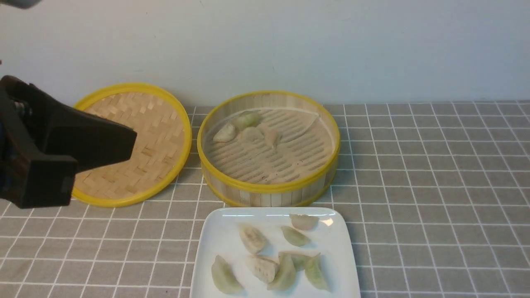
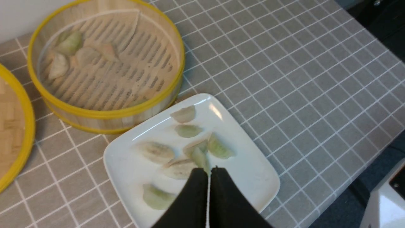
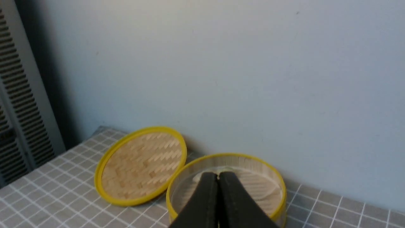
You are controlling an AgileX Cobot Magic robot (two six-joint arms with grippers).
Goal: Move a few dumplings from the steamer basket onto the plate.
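The steamer basket [image 1: 265, 188] stands mid-table and holds several dumplings [image 1: 248, 126] at its far left side. The white plate [image 1: 219, 240] lies just in front of it with several green and beige dumplings [image 1: 265, 267] on it. My left gripper [image 1: 131, 142] is shut and empty, raised at the left over the lid. In the left wrist view it [image 2: 208, 171] hangs above the plate [image 2: 250, 177], and the dumplings on the plate [image 2: 155, 152] and the basket [image 2: 104, 112] show beyond it. My right gripper [image 3: 218, 174] is shut and empty, raised, facing the basket [image 3: 275, 180]. It is out of the front view.
The flat woven yellow-rimmed lid [image 1: 136, 140] lies left of the basket, against the wall; it also shows in the right wrist view [image 3: 142, 164]. A grey checked cloth [image 1: 434, 186] covers the table. The table's edge [image 2: 367, 167] and a white object [image 2: 386, 202] show beyond the plate.
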